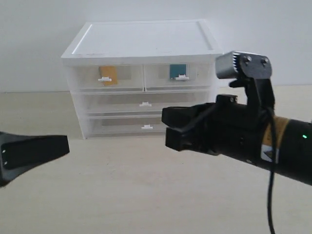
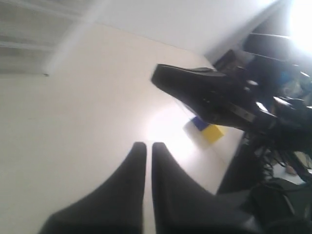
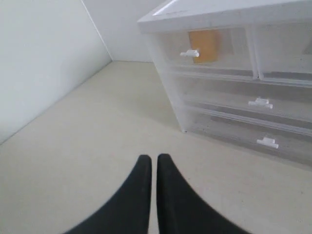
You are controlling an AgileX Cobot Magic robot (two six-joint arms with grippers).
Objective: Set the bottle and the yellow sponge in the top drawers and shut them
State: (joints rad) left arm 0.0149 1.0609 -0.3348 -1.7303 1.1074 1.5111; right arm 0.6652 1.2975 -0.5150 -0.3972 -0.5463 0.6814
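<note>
Both top drawers stand flush with the front of the white-topped unit (image 1: 146, 39). The yellow sponge (image 1: 108, 74) (image 3: 204, 46) shows through the left top drawer (image 1: 129, 77). Behind the front of the right top drawer (image 1: 200, 73) the bottle's teal label (image 1: 178, 70) is visible. My left gripper (image 1: 66, 145) (image 2: 146, 145) hovers high at the left, well in front of the unit, shut and empty. Further right, my right gripper (image 1: 165, 127) (image 3: 153, 157) is also shut with nothing in it, in front of the unit's lower right part and pointing left.
Two full-width drawers (image 1: 145, 105) (image 3: 261, 102) sit shut below the top pair. A small yellow and blue block (image 2: 209, 130) lies near the table's edge in the left wrist view. A white wall (image 1: 39, 29) stands behind the unit.
</note>
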